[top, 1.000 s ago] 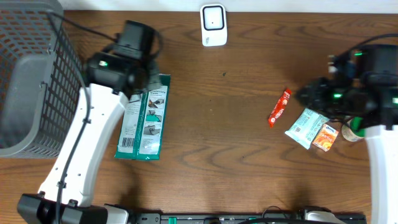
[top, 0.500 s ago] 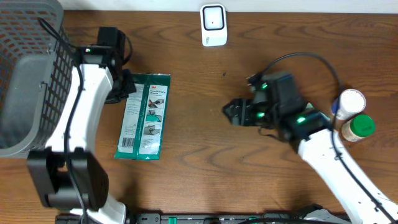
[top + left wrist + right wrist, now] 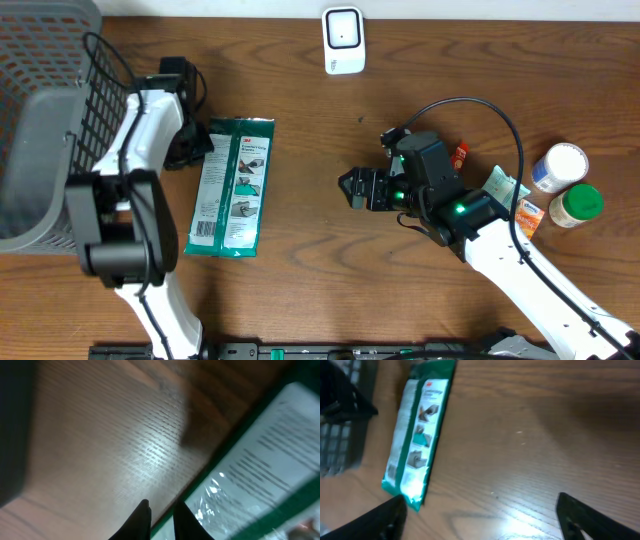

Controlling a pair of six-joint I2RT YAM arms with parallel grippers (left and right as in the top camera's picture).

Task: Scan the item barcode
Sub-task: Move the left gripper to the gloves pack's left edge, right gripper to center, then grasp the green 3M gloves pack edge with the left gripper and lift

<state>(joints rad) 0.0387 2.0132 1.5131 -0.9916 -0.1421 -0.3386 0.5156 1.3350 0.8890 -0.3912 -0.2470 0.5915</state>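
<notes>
The green packet point(image 3: 231, 188) lies lengthwise up-and-down, left of centre, with the narrow, empty left gripper point(image 3: 197, 145) just beside its upper-left edge and the wide-open right gripper point(image 3: 355, 188) well apart.

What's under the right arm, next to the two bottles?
Three small items poke out from under the right arm: a red packet, a pale blue packet and an orange packet. The arm covers part of each, so any barcodes there cannot be seen.
</notes>
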